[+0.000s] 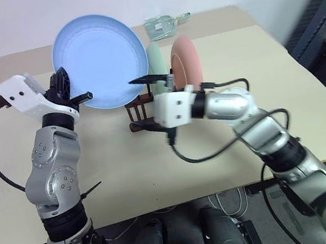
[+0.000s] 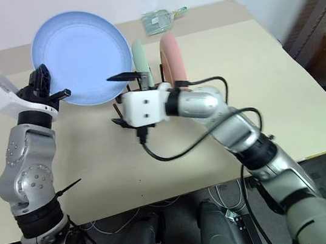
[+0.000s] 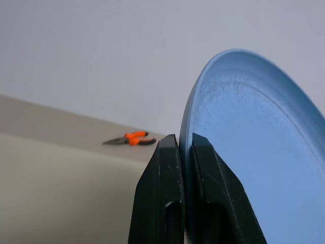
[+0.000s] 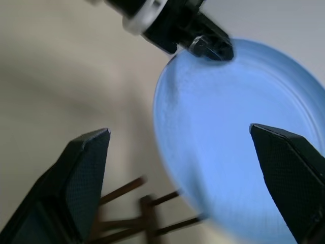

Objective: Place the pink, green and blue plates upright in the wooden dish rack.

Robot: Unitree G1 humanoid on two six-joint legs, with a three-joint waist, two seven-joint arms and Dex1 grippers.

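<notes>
1. The left gripper [image 1: 82, 98] is sitting at the upper left of the left eye frame, and its two black fingers [image 3: 203, 198] are clamping tight on the rim of the blue plate [image 1: 100, 61]. In the left wrist view you can see the rim wedged right between them.
2. That blue plate is hanging up off the desk [image 1: 120, 165], face toward the camera, upper left of centre in the frame, with the left gripper pinching its lower left edge.
3. The right gripper [image 1: 142, 102] is hovering in the middle of the frame, pointing toward the left side, fingers [image 4: 84, 175] spread wide apart and gripping nothing. In the right wrist view the blue plate is showing between the two fingers, but they're not touching it.
4. Right behind the right gripper, the wooden dish rack [image 1: 138, 109] is sitting on the desk, mostly hidden by the wrist. A few dark pegs are poking out in the right wrist view too.
5. The green plate [image 1: 157, 67] and the pink plate [image 1: 186, 62] are already standing upright in the rack, side by side, green nearer the blue plate, pink to its right in the frame.
6. Further out: a clear plastic bag [image 1: 164, 25] is lying at the top centre of the frame on the far desk, and orange-handled pliers [image 3: 131, 139] are lying on the desk in the left wrist view.
</notes>
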